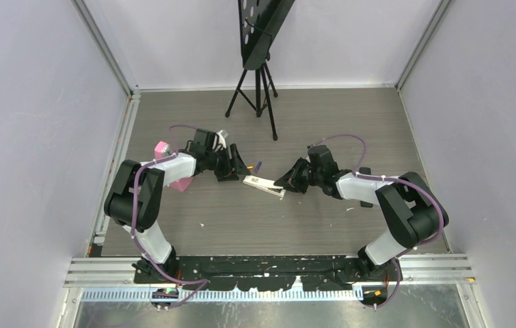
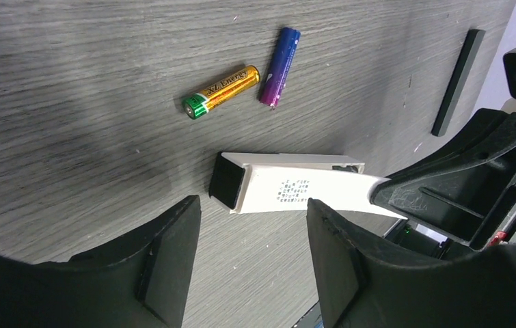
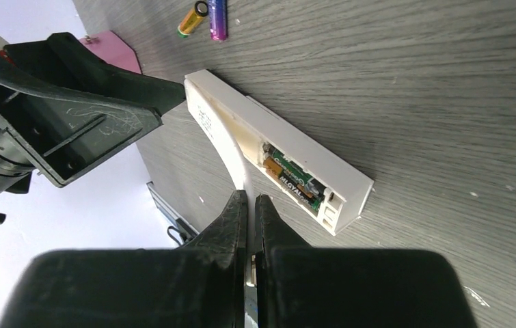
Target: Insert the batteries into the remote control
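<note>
My right gripper [image 3: 250, 199] clenches the white cover [image 3: 231, 157] of the remote [image 3: 313, 156]; my left gripper [image 2: 255, 220] hangs released above it. On the counter [image 2: 70, 102] nearby, a gold battery [image 2: 222, 91] marked "Energy" lies beside a purple battery [image 2: 280, 65].

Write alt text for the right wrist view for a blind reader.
The right gripper pinches a thin white cover curving up off a white remote on a grey wood-grain table, its open compartment showing batteries inside. An orange-yellow battery and a purple battery lie loose beyond.
</note>
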### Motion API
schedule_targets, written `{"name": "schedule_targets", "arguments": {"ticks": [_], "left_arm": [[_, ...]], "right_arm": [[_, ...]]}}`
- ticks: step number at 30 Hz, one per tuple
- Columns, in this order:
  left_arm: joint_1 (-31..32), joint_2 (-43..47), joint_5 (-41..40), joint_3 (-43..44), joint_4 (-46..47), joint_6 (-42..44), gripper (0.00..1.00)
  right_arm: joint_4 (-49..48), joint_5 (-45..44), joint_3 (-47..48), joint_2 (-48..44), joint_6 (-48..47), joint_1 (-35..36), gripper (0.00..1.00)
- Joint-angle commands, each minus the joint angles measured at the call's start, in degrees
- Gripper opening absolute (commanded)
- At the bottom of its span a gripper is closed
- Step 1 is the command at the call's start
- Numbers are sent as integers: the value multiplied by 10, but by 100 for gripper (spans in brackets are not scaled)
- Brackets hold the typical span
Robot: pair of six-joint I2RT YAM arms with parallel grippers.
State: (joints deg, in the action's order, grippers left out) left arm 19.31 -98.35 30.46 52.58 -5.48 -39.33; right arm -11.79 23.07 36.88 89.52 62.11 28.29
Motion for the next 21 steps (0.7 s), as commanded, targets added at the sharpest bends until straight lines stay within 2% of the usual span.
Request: {"name": "schedule_targets", "arguments": {"ticks": [1,10,21], "left_arm": [[-6,-1,-4,21,-15,22,59],[-5,-28,6,31,-28,32,43],[-1,-58,24,49,-40,44,37]], "right_arm": [[110,-43,-1,0,-45,2,0],[129,-55,0,7,-46,4,0],[127,-50,-2,8,-45,4,0]]}}
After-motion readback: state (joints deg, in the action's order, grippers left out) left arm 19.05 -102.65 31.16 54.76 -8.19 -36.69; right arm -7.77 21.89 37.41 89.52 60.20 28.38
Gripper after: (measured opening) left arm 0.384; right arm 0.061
